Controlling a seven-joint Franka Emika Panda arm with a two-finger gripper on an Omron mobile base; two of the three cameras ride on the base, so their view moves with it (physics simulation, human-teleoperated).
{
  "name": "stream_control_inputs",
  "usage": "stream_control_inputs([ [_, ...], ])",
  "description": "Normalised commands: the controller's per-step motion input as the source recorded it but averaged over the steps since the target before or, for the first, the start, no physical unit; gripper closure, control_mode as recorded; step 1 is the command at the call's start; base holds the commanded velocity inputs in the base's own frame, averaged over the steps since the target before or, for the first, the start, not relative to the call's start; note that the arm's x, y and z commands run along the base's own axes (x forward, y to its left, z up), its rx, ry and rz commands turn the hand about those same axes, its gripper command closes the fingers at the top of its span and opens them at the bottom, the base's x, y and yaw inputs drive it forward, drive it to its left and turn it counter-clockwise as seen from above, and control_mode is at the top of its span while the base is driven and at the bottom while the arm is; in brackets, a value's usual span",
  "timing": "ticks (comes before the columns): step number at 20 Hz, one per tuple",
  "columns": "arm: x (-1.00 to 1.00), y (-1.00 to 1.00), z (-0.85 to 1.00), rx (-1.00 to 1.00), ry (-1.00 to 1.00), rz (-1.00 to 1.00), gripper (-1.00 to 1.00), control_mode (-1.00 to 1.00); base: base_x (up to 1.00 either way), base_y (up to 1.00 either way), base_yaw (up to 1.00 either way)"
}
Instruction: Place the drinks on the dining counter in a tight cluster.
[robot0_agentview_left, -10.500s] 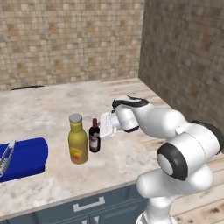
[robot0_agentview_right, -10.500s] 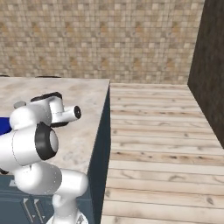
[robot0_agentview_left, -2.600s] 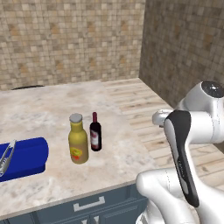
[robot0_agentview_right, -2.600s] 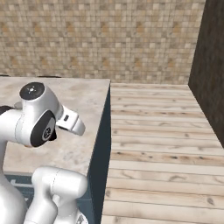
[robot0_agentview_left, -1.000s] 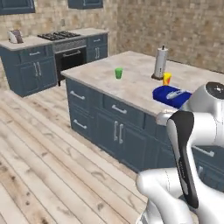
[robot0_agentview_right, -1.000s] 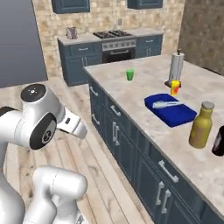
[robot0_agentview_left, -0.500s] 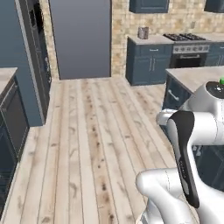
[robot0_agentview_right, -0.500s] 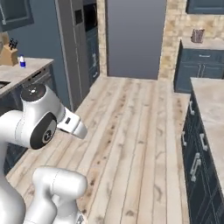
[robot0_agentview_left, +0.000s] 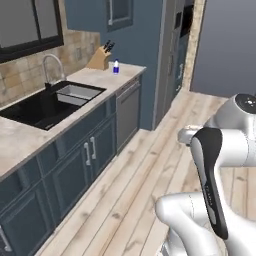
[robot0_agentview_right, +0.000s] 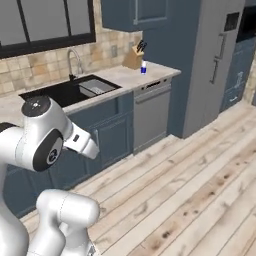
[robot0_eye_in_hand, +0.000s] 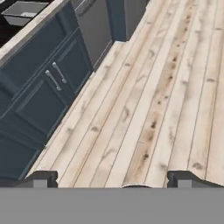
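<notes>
One of the drinks, a small clear bottle with a blue label and white cap (robot0_agentview_left: 116, 67) (robot0_agentview_right: 143, 68), stands at the far end of the sink counter (robot0_agentview_left: 30, 137) (robot0_agentview_right: 120, 75), beside a knife block (robot0_agentview_left: 100, 59) (robot0_agentview_right: 134, 57). My gripper (robot0_eye_in_hand: 113, 178) is open with nothing between its tips. It hangs over bare wooden floor (robot0_eye_in_hand: 153, 87), far from the bottle. The arm is folded up close to the base. The dining counter is out of view.
A black sink (robot0_agentview_left: 47, 102) (robot0_agentview_right: 75, 90) with a faucet (robot0_agentview_left: 50, 67) is set in that counter over dark blue cabinets (robot0_eye_in_hand: 43, 96). A dishwasher front (robot0_agentview_right: 152, 112) and a tall dark cabinet wall (robot0_agentview_right: 210, 60) follow to the right. Plank floor (robot0_agentview_left: 150, 165) stretches between me and the counter.
The whole picture has swung as the base turned: from the island, past open floor, to the sink counter. The arm's pose is the same and the gripper stays open.
</notes>
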Motion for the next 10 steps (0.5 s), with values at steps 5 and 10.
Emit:
stream_control_inputs([
  [5, 0.00, 0.00, 0.00, 0.00, 0.00, 0.00, -1.00, 1.00, 1.00, -0.55, 0.43],
  [10, 0.00, 0.00, 0.00, 0.00, 0.00, 0.00, -1.00, 1.00, 1.00, -0.88, 0.39],
])
